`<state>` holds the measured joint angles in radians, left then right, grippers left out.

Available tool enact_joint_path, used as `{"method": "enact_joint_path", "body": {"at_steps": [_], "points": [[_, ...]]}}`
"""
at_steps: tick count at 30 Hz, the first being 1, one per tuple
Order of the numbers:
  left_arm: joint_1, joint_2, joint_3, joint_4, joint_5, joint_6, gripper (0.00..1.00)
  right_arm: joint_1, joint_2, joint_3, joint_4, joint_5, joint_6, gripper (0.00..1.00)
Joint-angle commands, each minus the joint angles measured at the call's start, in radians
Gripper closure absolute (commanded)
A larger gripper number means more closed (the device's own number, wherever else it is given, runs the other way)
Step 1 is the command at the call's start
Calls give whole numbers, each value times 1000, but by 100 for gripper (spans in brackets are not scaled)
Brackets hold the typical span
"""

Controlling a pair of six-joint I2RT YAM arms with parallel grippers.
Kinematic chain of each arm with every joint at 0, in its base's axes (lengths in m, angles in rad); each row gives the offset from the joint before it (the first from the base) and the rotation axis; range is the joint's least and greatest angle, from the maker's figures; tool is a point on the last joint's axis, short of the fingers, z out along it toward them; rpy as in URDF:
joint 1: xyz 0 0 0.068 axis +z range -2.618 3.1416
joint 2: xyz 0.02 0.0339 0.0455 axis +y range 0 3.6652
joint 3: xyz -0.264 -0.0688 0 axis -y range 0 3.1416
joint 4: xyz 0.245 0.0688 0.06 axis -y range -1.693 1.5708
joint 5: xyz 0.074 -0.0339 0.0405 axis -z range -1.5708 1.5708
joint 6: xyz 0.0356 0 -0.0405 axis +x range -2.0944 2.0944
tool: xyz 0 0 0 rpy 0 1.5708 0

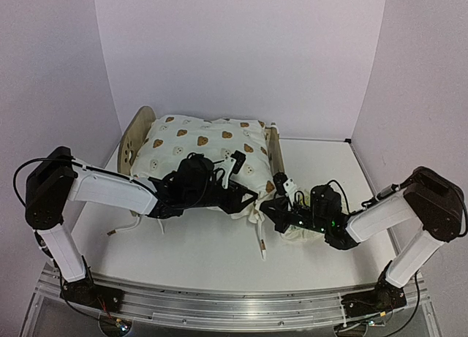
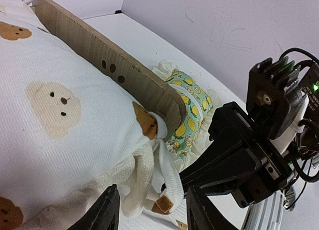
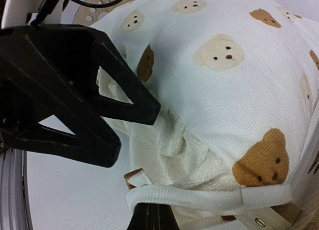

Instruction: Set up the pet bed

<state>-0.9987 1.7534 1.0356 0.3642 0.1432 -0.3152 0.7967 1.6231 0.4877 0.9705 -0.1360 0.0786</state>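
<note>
The pet bed (image 1: 134, 139) stands at the back of the table, its light-wood headboard on the left and a side rail (image 2: 99, 50) on the right. A cream bear-print cushion (image 1: 205, 141) fills it and bulges over the rails. My left gripper (image 2: 152, 212) is open at the cushion's near right corner, with bunched fabric and a tie between its fingers (image 2: 107, 210) but not pinched. My right gripper (image 3: 154, 217) faces it from the right, shut on the cushion's white tie (image 3: 199, 197), which stretches taut across its tip. The left gripper's black fingers (image 3: 124, 103) spread at the upper left of the right wrist view.
A green lemon-print pillow (image 2: 192, 113) lies on the table just outside the bed's right rail, under my right arm (image 1: 365, 220). Loose cushion ties trail on the table at the front (image 1: 261, 242) and the left (image 1: 128, 226). White walls enclose the back and sides.
</note>
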Motion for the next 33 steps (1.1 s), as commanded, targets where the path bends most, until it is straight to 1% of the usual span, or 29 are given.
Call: {"method": "enact_joint_path", "body": {"at_steps": [1, 5, 10, 19, 30, 32, 33], "points": [[37, 11, 43, -24, 138, -126, 54, -5, -40, -11, 36, -14, -10, 100], [41, 4, 59, -63, 202, -159, 61, -4, -43, -11, 36, -13, -11, 100], [42, 17, 69, -69, 261, -179, 61, -4, -39, -10, 36, -15, -9, 100], [42, 63, 99, -57, 272, -176, 63, -4, -36, -10, 36, -16, -4, 100], [41, 85, 99, -10, 274, -181, 74, -4, -30, -2, 36, -23, 0, 100], [42, 80, 97, -8, 274, -183, 74, -4, -28, -4, 36, -25, 0, 100], [42, 76, 95, -8, 272, -183, 73, -5, -27, -4, 36, -25, -1, 100]]}}
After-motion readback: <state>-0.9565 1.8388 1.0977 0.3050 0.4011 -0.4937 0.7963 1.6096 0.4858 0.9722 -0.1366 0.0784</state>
